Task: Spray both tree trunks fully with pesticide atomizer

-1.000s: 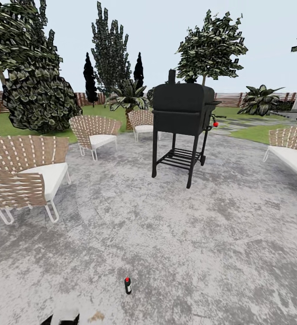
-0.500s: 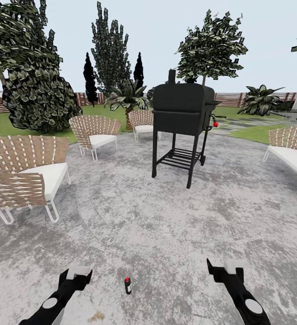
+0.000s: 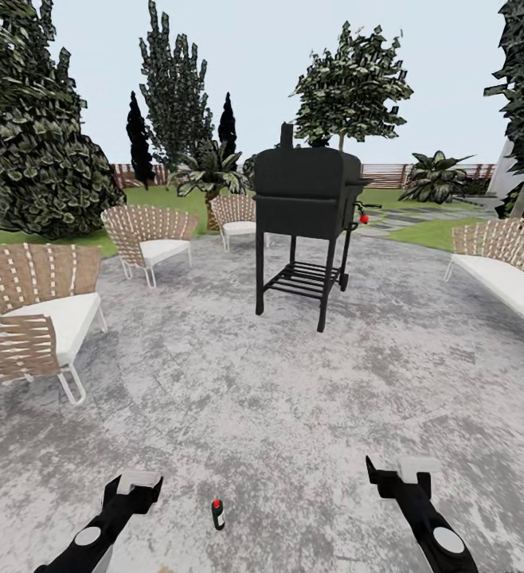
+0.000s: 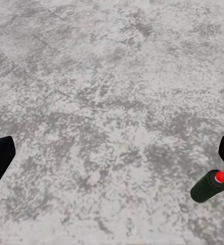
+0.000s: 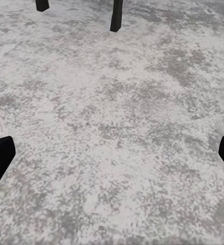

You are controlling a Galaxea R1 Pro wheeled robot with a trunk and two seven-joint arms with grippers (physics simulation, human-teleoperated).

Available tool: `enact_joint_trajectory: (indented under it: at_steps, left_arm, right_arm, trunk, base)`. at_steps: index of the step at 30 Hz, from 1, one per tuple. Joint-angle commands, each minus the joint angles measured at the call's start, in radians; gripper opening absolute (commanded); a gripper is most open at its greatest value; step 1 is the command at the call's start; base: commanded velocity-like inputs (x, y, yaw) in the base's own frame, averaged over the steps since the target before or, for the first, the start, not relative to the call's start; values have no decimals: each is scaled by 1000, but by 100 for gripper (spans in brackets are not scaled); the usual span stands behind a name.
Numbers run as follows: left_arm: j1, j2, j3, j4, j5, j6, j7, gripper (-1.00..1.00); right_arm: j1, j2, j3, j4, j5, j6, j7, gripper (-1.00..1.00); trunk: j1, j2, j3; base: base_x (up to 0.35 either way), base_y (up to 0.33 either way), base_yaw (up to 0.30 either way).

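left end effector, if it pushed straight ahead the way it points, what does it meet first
Probably the bare mottled grey stone paving: the left end effector looks down at it between wide-open fingers. The small dark spray bottle with a red cap sits off toward one finger, apparently outside that line.

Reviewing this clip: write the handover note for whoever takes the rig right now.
Left gripper: open, empty, low over the paving.
Right gripper: open, empty, same height.
Pesticide atomizer: upright on the grey paving between the grippers, nearer the left one; seen in the left wrist view.
Done: nothing grasped, nothing sprayed.
Left: pick up the atomizer, drive to the trees beyond the black grill, cover both trunks.
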Motion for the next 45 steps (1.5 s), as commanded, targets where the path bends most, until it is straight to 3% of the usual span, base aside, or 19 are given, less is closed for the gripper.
enact_joint_trajectory:
  at_steps: [1,13,23,35,45]
  left_arm:
    - [0,0,3,0,-5,-3,-3,100]
    - [-1,-1,3,0,-5,-5,-3,100]
    - [-2,0,2,-1,-6,-4,-3,100]
    - [-2,-2,2,0,-6,-4,-2,100]
    - [-3,-2,2,0,-6,-4,-2,100]
  right_arm:
    - [-1,0,0,1,0,0,0,100]
    - [-1,0,0,1,0,0,0,100]
    - [-1,2,3,-8,-1,-1,-2,100]
    - [-1,2,2,-8,-1,-1,-1,100]
    - [-1,2,1,-7,-1,-1,-1,100]
  trunk:
    - [0,0,-1]
    - [0,0,-1]
    - [0,0,-1]
    - [46,-84,-40]
    - [85,-154,-72]
  base:
    - [173,252,-291]
    - [42,289,-294]
    - [0,35,-125]
    - [0,0,-5]
    - [0,0,-247]
